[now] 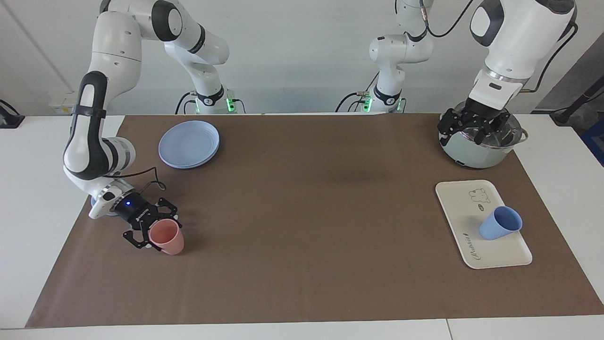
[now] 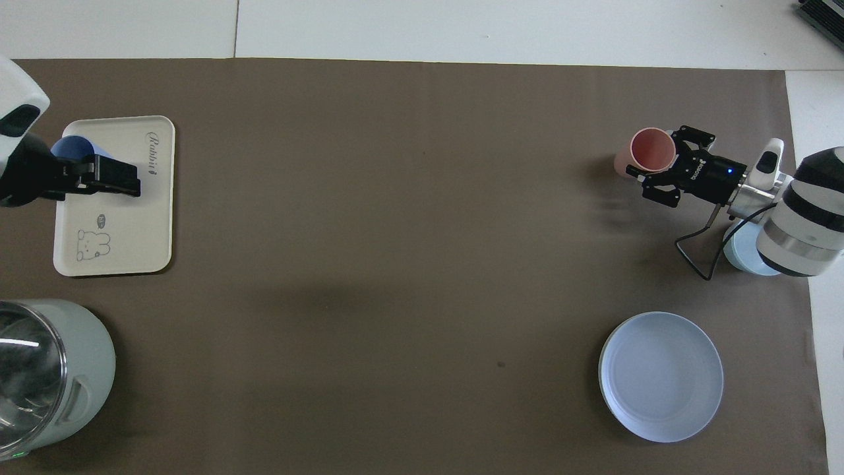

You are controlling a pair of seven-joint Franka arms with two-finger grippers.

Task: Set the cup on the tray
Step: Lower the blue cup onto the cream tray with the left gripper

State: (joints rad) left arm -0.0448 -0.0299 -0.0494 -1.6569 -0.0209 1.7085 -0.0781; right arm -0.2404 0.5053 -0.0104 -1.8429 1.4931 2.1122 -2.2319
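- The periwinkle-blue cup (image 1: 501, 223) stands free on the cream tray (image 1: 455, 203), near the tabletop's edge at the left arm's end.
- The left gripper (image 1: 469, 126), fingers spread and empty, hangs over the tray.
- The right gripper (image 1: 152, 226) is clamped on the salmon-pink cup (image 1: 166, 237).

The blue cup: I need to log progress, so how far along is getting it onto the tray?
Done: the blue cup stands upright on the tray, free of any grip. The left claw is open, raised over the tray. In hand: the right claw is shut on the pink cup, at the right arm's end. For the blue cup, nothing looks left.
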